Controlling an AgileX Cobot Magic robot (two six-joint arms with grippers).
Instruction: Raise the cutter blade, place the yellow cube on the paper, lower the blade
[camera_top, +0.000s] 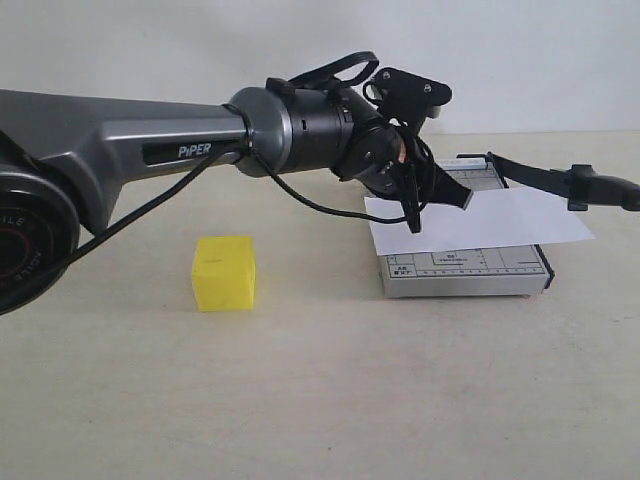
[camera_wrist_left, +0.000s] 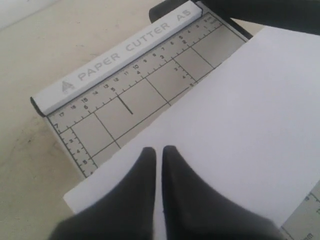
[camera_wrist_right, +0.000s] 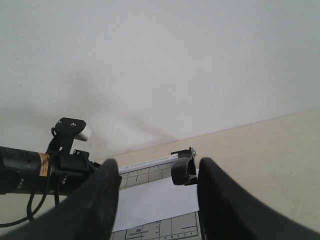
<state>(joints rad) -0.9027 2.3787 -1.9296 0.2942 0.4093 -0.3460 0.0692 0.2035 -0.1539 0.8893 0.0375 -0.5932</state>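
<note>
Two hands in play; from the exterior view only one can be picked out for sure. Left hand (camera_top: 414, 225) reaches across from the left and points down at the paper (camera_top: 500, 220), near its left edge. Its wrist view shows the fingers (camera_wrist_left: 140, 190) almost together with a thin slit between them, nothing gripped, tips over the white sheet. Touching the sheet or just above it: cannot tell.

Right hand (camera_wrist_right: 159, 167) is clear only in its own wrist view. Fingers are wide apart, with the rounded handle end of the cutter blade (camera_wrist_right: 184, 171) seen through the gap, well beyond the tips, not clamped.

Exterior view shows what neither wrist view does: the blade (camera_top: 540, 173) tilted up off the grey cutter base (camera_top: 465, 270), rising from its far corner, handle out past the right edge of the paper. Yellow cube (camera_top: 224, 272) appears in that view only, on the table (camera_top: 400, 400), well left of the base and apart from both hands. Paper lies across the base and overhangs on the right.

Left wrist view gives the print most clearly: a white bar (camera_wrist_left: 120, 52) along the base edge reads "PAPER CUTTER A5", with a ruler grid beside it. Right wrist view also catches the left arm (camera_wrist_right: 30, 167) near the paper.
</note>
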